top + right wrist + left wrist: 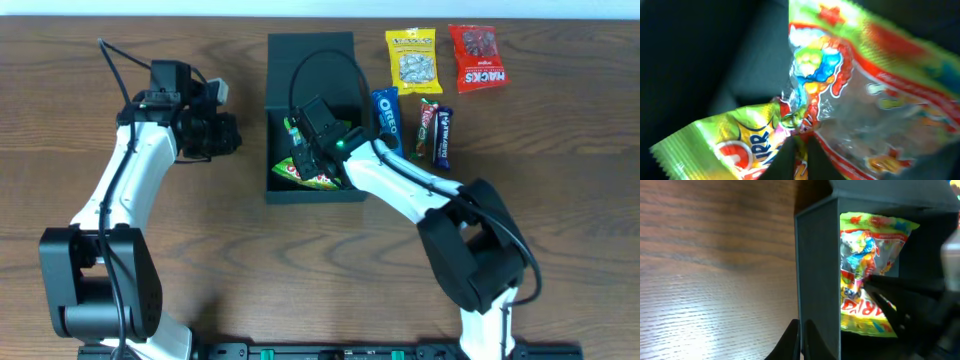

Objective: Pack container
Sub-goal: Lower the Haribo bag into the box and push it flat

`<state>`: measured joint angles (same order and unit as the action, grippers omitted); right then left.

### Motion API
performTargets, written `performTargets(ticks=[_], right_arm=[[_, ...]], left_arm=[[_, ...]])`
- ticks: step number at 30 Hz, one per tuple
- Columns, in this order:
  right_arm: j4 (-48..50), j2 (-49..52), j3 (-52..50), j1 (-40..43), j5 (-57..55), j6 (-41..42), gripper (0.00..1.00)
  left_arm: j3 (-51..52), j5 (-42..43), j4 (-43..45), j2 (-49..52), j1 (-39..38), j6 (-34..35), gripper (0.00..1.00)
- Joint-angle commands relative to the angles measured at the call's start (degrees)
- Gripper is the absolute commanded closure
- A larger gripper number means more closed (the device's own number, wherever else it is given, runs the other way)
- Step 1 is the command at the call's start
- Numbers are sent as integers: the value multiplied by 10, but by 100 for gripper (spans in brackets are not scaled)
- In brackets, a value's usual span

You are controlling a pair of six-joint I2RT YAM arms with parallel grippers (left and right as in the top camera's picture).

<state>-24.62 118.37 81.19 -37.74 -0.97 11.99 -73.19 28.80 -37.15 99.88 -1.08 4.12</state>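
The dark teal-black container [278, 150] stands open at the table's middle, its flap lid [311, 48] folded back behind it. My right gripper [318, 152] is inside the container, shut on a green and yellow snack packet [303, 175]. In the right wrist view the fingers [801, 150] pinch the packet [850, 90] at its crumpled middle, above the container's dark floor [695, 55]. My left gripper [226, 135] is left of the container, apart from it. In the left wrist view its fingers [801, 341] are shut and empty beside the container's left wall [817, 270]; the packet [867, 265] shows inside.
To the right of the container lie a yellow packet [412, 58], a red Hacks packet [477, 57], a blue Oreo pack [386, 113] and two dark bars [428, 130] [444, 138]. The right arm reaches across from the front right.
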Motion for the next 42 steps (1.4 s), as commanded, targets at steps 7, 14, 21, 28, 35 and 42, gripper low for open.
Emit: performTargets(ticks=[7, 14, 21, 28, 35, 42], right_arm=[[7, 30, 2, 3, 2, -7, 87], [-9, -11, 33, 10, 19, -54, 89], [-8, -39, 33, 31, 9, -54, 94], [-15, -30, 33, 54, -40, -50, 97], [-35, 3, 33, 70, -39, -48, 99], [-34, 34, 33, 70, -39, -48, 99]], left_arm=[[4, 24, 2, 2, -2, 6, 94], [6, 23, 2, 2, -2, 6, 94], [49, 25, 41, 2, -5, 9, 94], [68, 28, 71, 2, -24, 11, 94], [74, 28, 90, 6, -32, 22, 94], [74, 67, 101, 53, -32, 37, 94]])
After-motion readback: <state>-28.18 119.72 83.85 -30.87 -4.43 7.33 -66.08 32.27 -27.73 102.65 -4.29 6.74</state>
